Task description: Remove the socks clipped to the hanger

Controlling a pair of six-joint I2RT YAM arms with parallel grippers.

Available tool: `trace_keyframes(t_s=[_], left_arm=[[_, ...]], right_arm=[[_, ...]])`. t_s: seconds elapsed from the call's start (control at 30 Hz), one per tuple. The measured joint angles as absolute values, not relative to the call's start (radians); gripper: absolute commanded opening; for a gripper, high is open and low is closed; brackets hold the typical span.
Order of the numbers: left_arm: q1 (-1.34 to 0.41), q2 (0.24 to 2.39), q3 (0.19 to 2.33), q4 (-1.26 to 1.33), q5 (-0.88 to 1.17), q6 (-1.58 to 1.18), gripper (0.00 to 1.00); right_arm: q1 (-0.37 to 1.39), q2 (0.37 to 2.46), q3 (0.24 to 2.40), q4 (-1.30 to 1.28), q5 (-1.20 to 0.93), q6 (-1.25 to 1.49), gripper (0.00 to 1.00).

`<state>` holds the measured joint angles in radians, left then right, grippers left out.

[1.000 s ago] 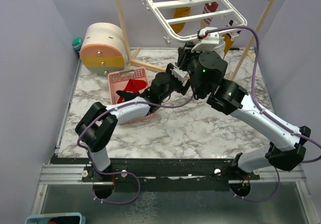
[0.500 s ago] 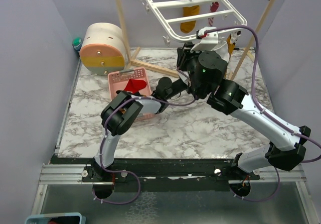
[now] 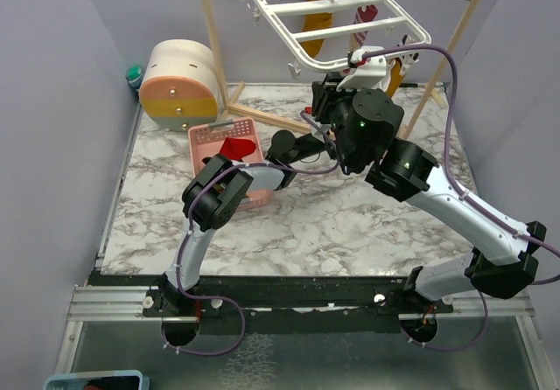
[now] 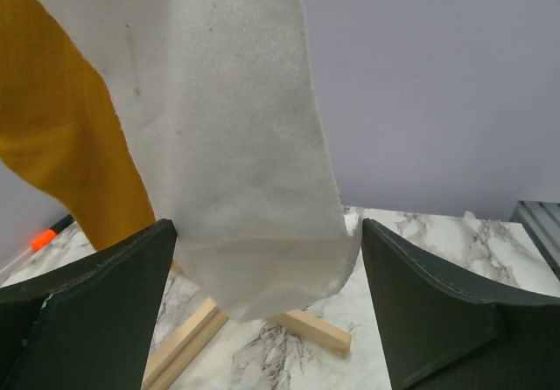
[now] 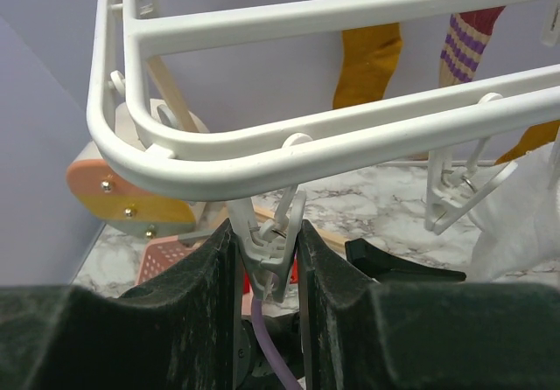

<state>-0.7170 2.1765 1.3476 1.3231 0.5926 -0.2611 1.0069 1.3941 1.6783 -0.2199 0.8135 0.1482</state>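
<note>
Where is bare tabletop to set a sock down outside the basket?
Bare marble left of the pink basket, toward the near edge; also the near-centre patch between left arm and right arm. Crowded at the far edge under the hanger, around the rack feet.

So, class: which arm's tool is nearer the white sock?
Left. The left tool straddles the white sock at its hanging toe, one finger on each side. The right tool pinches a clip on the hanger rim, with the sock off to one side.
</note>
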Motion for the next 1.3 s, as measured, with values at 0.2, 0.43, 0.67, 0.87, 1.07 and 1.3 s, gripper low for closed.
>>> trace_keyframes(t_s=[0.2, 0.43, 0.67, 0.87, 1.07, 1.3], left_arm=[[-0.715, 2.204, 1.383, 1.335, 0.646, -0.331, 0.97], [-0.715, 2.21, 1.386, 1.351, 0.675, -0.387, 0.99], [-0.715, 2.225, 1.396, 1.361, 0.676, -0.399, 0.99], [-0.716, 2.258, 1.437, 1.337, 0.661, -0.372, 0.54], [-0.711, 2.31, 1.562, 1.235, 0.678, -0.307, 0.0], [-0.679, 2.329, 1.651, 1.157, 0.745, -0.303, 0.0]], right_arm=[[1.007, 1.383, 1.677, -0.22, 0.813, 0.148, 0.01], [1.007, 1.374, 1.669, -0.219, 0.813, 0.148, 0.01], [1.007, 1.374, 1.667, -0.219, 0.813, 0.148, 0.01], [1.007, 1.373, 1.667, -0.22, 0.813, 0.148, 0.01], [1.007, 1.367, 1.663, -0.22, 0.813, 0.148, 0.01], [1.007, 1.357, 1.642, -0.218, 0.813, 0.145, 0.23]])
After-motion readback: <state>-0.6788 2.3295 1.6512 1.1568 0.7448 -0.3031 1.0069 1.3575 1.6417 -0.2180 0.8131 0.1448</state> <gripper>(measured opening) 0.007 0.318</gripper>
